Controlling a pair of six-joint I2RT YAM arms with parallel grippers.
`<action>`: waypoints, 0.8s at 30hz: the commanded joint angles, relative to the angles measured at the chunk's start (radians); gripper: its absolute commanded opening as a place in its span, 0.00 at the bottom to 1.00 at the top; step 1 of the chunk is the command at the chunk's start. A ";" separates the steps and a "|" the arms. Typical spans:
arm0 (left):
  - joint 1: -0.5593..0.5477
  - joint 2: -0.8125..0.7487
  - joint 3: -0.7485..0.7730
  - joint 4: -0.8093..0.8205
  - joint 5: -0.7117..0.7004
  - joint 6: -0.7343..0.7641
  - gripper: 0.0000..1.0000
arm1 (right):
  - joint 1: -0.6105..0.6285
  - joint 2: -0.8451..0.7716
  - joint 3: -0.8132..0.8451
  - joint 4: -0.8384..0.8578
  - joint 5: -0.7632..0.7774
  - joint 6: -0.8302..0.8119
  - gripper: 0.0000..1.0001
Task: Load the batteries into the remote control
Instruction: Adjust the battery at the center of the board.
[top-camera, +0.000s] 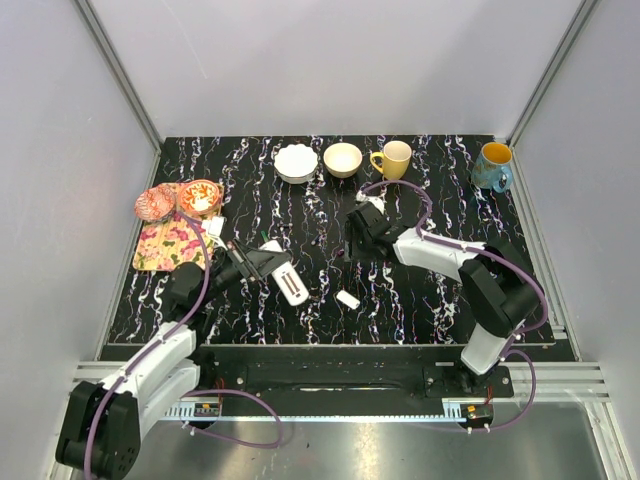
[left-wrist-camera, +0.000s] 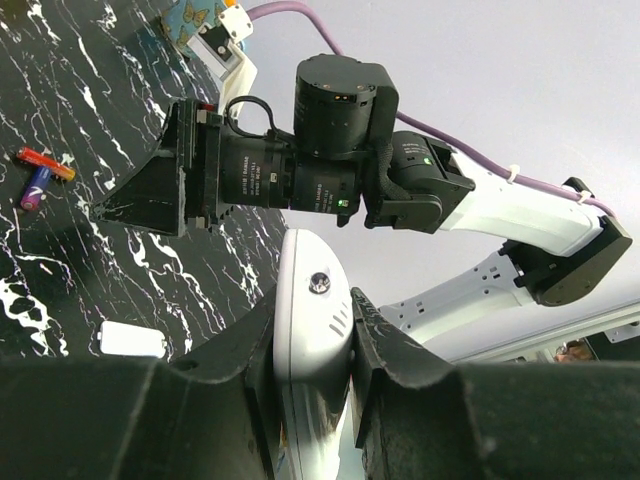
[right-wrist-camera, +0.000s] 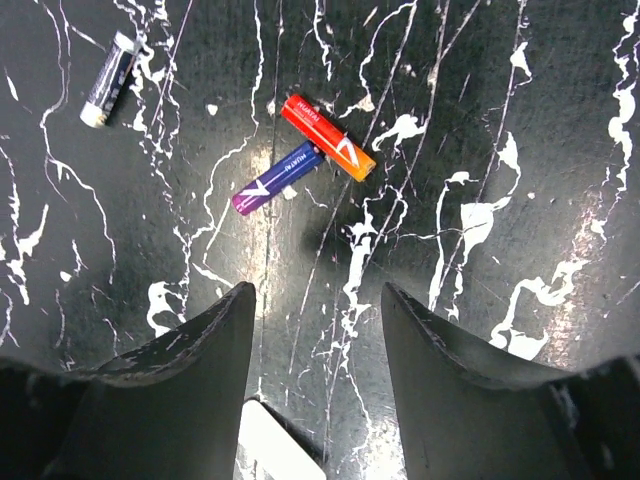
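Midway across the black marbled table (top-camera: 420, 300): hovering open right gripper (right-wrist-camera: 318, 300) over the batteries (right-wrist-camera: 327, 137), likely to pick one, clamping remote control (left-wrist-camera: 310, 290) aloft in left gripper (left-wrist-camera: 313, 345) for loading

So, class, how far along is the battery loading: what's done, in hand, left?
Done: the cover piece lies loose on the table. In hand: the left gripper clamps the remote control; the right gripper hangs open above the red-orange battery and purple battery. Left: those two and a dark battery lie on the table, all to be picked up and fitted.
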 joint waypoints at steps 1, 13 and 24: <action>0.003 -0.048 0.019 0.013 -0.005 0.032 0.00 | -0.003 -0.032 0.016 0.043 0.080 0.173 0.60; 0.003 -0.107 0.016 -0.020 0.000 0.055 0.00 | -0.009 0.109 0.143 0.021 0.053 0.313 0.56; 0.003 -0.105 0.005 -0.009 -0.005 0.049 0.00 | -0.029 0.142 0.192 -0.038 0.063 0.280 0.51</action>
